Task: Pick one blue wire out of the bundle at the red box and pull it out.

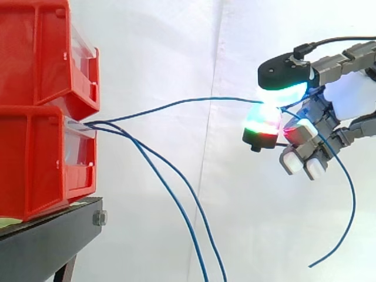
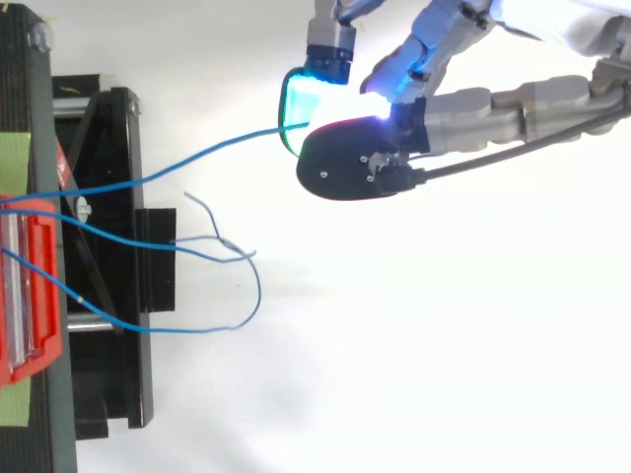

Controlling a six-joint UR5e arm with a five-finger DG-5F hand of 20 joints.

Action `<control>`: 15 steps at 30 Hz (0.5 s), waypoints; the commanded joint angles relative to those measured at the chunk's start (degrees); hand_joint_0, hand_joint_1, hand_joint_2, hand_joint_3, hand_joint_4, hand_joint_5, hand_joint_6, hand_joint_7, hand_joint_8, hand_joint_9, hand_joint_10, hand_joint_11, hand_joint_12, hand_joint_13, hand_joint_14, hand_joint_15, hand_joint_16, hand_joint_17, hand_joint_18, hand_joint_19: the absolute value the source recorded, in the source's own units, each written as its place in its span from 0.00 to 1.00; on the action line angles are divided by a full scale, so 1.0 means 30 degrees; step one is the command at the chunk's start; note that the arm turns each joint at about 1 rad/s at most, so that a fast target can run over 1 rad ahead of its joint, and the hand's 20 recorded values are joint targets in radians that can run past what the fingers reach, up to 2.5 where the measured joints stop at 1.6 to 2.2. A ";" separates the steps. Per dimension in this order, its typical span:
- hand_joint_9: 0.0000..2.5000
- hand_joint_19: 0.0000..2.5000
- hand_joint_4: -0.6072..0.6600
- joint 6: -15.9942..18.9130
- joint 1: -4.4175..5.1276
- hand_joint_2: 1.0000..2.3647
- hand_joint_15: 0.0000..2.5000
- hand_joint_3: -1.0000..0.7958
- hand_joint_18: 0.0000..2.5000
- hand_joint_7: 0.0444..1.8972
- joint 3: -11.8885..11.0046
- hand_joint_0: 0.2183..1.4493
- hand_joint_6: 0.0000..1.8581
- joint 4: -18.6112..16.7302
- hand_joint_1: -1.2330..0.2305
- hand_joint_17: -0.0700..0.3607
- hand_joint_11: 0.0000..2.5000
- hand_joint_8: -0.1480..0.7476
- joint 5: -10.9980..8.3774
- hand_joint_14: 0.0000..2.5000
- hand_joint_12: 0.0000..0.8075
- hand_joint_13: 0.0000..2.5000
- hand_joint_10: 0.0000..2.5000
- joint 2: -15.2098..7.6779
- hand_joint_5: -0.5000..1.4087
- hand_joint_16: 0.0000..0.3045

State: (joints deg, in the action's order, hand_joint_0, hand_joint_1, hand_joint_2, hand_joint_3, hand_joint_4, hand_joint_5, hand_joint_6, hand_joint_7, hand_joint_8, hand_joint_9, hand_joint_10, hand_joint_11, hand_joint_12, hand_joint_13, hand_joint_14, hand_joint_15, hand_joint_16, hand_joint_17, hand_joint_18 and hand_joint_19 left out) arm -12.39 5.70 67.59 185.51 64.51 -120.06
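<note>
Fingers [image 1: 262, 126] with glowing tips pinch a blue wire [image 1: 176, 106]: a pad lit cyan and white presses down from above, and a pad lit green and red meets it from below. The wire is clamped between them. The rest of the fingers are curled in beneath the palm, holding nothing. The hand [image 1: 346, 97] comes in from the right in the side view and sits well out from the red box [image 1: 35, 164], a little higher than the box's opening. Past the pinch, the wire's free tail curves down in front of the curled fingers and ends low in the air. On the other side, it runs leftward in a shallow, nearly level arc to the front of the red box, where it enters at the clear panel. From above, the same wire [image 2: 197, 158] slants from the cyan pad down to the left, over the black stand [image 2: 108, 246]. At the same opening, the loose wires [image 1: 170, 188] leave the box together and droop steeply to the bottom edge of the side view; from above, they bend out over the stand and curl back. A thin pale strand [image 2: 212, 232] lies across them. An upper red box [image 1: 35, 53] is stacked on the first, both standing on the black stand, with the white curtain [image 1: 176, 47] behind.
</note>
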 commanded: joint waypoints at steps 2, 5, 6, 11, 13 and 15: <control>0.44 0.21 0.46 0.0000 0.0003 0.09 0.24 0.61 0.34 0.63 0.0000 0.32 0.51 -0.0019 0.32 0.52 0.37 0.64 0.0002 0.01 0.63 0.36 0.00 0.0000 0.21 0.23; 0.44 0.21 0.47 -0.0029 0.0003 0.09 0.24 0.61 0.34 0.63 0.0000 0.32 0.51 -0.0019 0.32 0.52 0.37 0.64 0.0002 0.01 0.63 0.36 0.00 0.0000 0.21 0.23; 0.44 0.22 0.47 0.0000 0.0003 0.09 0.24 0.61 0.34 0.63 0.0000 0.32 0.51 -0.0019 0.32 0.52 0.37 0.64 -0.0028 0.01 0.63 0.36 0.00 0.0000 0.21 0.22; 0.44 0.21 0.46 0.0000 0.0003 0.08 0.24 0.61 0.34 0.62 0.0000 0.32 0.51 0.0010 0.32 0.52 0.37 0.64 -0.0028 0.01 0.63 0.37 0.00 0.0000 0.21 0.23; 0.44 0.21 0.46 0.0000 0.0003 0.09 0.24 0.61 0.34 0.63 0.0000 0.32 0.51 -0.0019 0.32 0.52 0.37 0.64 -0.0028 0.01 0.63 0.37 0.00 0.0000 0.21 0.23; 0.44 0.21 0.47 0.0000 0.0003 0.08 0.24 0.61 0.34 0.63 0.0000 0.32 0.51 0.0010 0.32 0.52 0.37 0.64 -0.0028 0.01 0.63 0.37 0.00 0.0000 0.21 0.23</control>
State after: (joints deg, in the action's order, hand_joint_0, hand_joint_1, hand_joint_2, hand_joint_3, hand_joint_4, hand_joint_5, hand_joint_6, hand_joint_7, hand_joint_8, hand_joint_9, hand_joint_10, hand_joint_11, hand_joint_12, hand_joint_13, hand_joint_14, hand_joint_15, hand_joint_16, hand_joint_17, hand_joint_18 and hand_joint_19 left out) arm -12.44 5.70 67.59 185.50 64.48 -120.06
